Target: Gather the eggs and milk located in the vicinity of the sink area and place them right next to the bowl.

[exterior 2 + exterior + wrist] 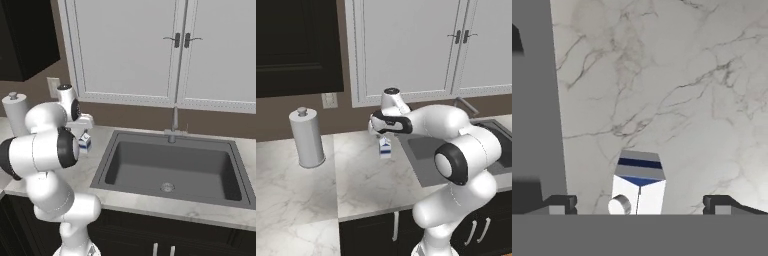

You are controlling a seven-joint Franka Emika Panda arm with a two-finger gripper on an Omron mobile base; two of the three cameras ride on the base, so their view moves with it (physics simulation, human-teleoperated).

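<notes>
Gripper (639, 204) released, jaws wide above boxy gable-topped milk (638, 185) on veined marble bench (677, 90); carton base cut off, gripper visible above carton in base views.

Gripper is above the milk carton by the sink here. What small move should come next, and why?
Probably lower straight down, then close. The gripper is open, its fingertips straddling the upright milk carton on the counter beside the sink, not yet touching it.
</notes>
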